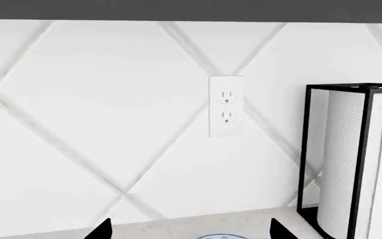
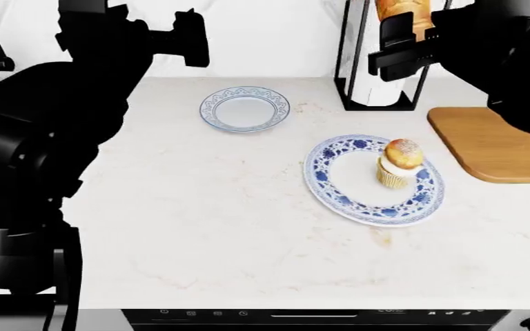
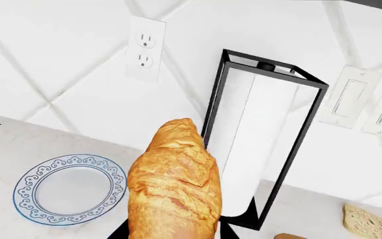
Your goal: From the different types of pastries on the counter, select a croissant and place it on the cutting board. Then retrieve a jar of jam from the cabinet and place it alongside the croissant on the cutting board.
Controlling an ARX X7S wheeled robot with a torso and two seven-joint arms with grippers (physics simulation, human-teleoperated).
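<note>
Croissant (image 3: 174, 184) is held aloft in the right end effector (image 2: 403, 41), clenched on its lower end beside the paper-towel holder (image 3: 264, 139). It looks light, flaky and crushable, so a gentle mid-body grip suits. Cutting board (image 2: 499, 145) lies near, below. Left end effector's state: open.

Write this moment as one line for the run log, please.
phase: carrying | right gripper: shut on croissant, raised | cutting board: bare where visible | left gripper: open, idle | cupcake: on patterned plate
</note>
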